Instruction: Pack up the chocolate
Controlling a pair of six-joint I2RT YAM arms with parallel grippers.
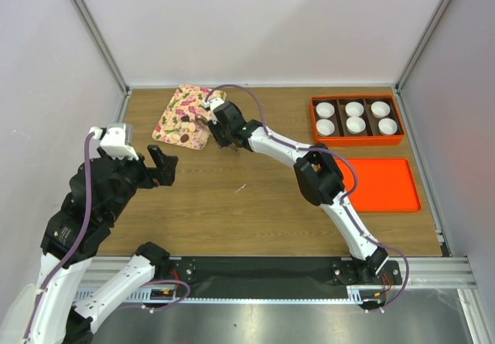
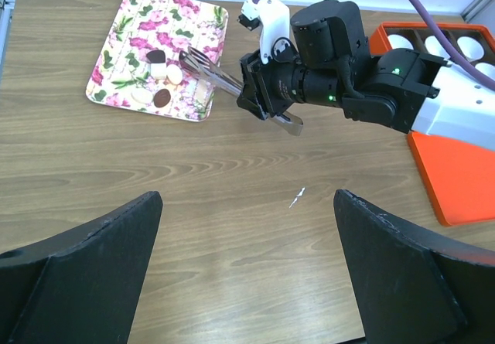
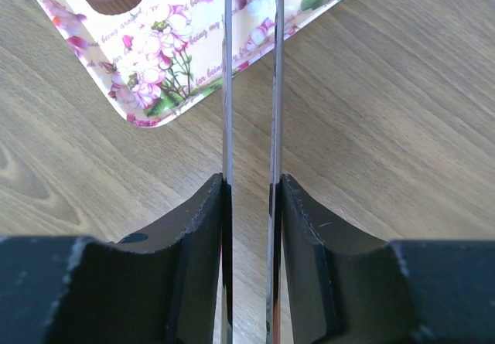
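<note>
Right hand (image 2: 267, 97) clamps tongs (image 2: 207, 72), their tips over the tray (image 2: 197, 19) near chocolate (image 2: 162, 97). Left hand (image 2: 247, 201) gapes wide, empty.

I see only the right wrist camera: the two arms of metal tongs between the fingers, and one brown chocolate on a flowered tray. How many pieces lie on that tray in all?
Observer: In the left wrist view the tray holds about five pieces: two brown chocolates and three pale pieces.
Operator: Where do the tips reach?
Observer: The tips of the tongs hang over the tray, close beside the pale pieces, and they seem to hold nothing.
</note>
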